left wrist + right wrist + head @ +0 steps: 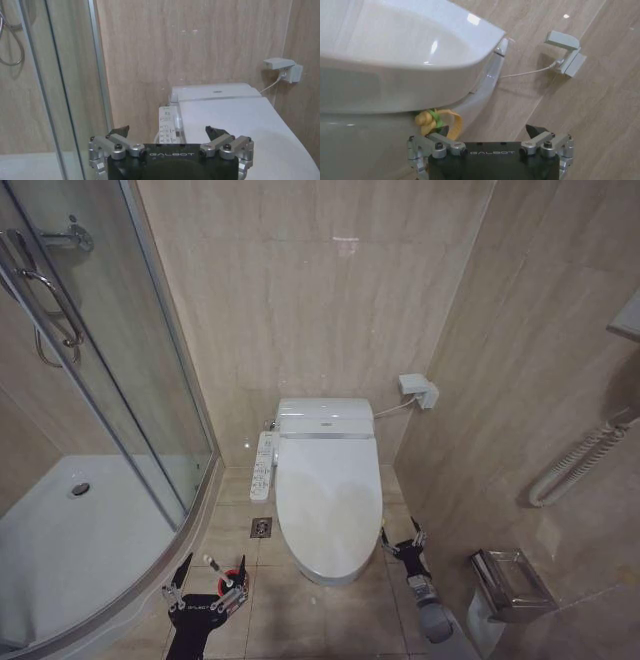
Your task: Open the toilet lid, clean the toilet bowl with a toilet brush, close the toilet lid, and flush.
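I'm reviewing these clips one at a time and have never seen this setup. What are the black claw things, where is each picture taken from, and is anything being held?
This is a wheeled two-armed robot in a bathroom. The top picture looks down from its head; the other two come from cameras on its wrists. The claws are its end effectors. The left end effector hangs open near the floor beside the shower tray, close to the toilet brush in its red cup. The right end effector sits open by the front right of the toilet bowl, beside a yellow strap. The toilet lid is down. Neither end effector holds anything.
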